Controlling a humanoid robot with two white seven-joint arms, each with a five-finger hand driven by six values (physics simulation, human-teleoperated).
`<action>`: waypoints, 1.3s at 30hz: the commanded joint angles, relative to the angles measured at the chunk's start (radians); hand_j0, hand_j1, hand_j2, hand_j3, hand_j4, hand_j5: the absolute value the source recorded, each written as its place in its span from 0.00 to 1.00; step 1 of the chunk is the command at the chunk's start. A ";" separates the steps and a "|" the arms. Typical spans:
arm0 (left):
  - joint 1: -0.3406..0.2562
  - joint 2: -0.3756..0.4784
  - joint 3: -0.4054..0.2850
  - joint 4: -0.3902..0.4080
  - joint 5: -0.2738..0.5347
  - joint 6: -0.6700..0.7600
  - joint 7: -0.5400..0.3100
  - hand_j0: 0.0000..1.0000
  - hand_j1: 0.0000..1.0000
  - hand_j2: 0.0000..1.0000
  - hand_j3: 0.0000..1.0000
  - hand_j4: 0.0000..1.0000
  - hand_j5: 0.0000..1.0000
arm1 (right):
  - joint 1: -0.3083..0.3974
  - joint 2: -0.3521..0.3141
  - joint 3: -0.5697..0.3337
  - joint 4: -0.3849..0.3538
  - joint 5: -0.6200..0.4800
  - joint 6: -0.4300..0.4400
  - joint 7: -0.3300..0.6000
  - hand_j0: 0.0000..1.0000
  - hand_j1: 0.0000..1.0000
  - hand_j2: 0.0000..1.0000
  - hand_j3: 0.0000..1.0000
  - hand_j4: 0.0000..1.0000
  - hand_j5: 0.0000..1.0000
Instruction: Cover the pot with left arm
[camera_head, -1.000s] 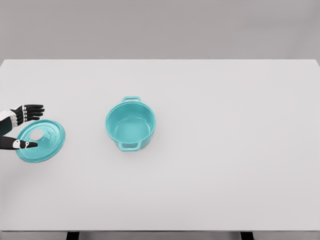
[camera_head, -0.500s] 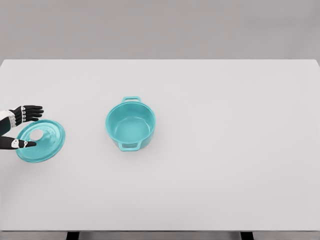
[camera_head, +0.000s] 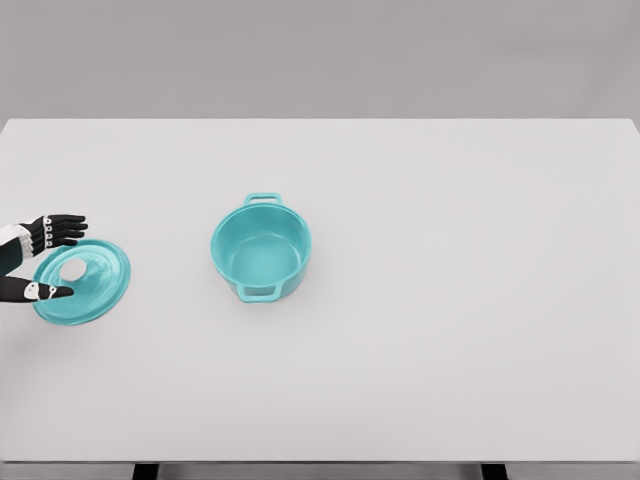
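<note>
Head view: the pot (camera_head: 261, 249) stood uncovered mid-table (camera_head: 450, 330). The lid (camera_head: 84, 282) lay flat well to its left, near the edge. The left hand (camera_head: 38, 258) straddled the lid, fingers spread, gripping nothing. Grasping, carrying and placing all remained.

bare simulated test scene: plain white table (camera_head: 450, 330), grey backdrop (camera_head: 320, 55)

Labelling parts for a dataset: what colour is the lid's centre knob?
White, on the teal lid; the head view shows it.

Left robot hand (camera_head: 38, 258) at left edge (fingers spread, black)
</note>
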 joint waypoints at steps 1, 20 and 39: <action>0.000 0.002 0.000 -0.001 0.007 0.001 0.000 0.89 0.89 0.89 0.89 0.89 0.89 | 0.000 0.000 0.000 -0.001 0.001 0.000 0.000 1.00 1.00 1.00 1.00 1.00 1.00; 0.014 -0.008 -0.001 0.005 0.004 0.001 0.000 0.89 0.89 0.89 0.89 0.89 0.89 | 0.000 0.000 0.000 -0.001 0.001 0.000 0.000 1.00 1.00 1.00 1.00 1.00 1.00; 0.005 -0.024 -0.023 0.036 0.000 -0.001 0.000 0.66 0.66 0.66 0.66 0.66 0.66 | 0.000 0.000 0.000 0.001 0.001 0.000 0.000 1.00 1.00 1.00 1.00 1.00 1.00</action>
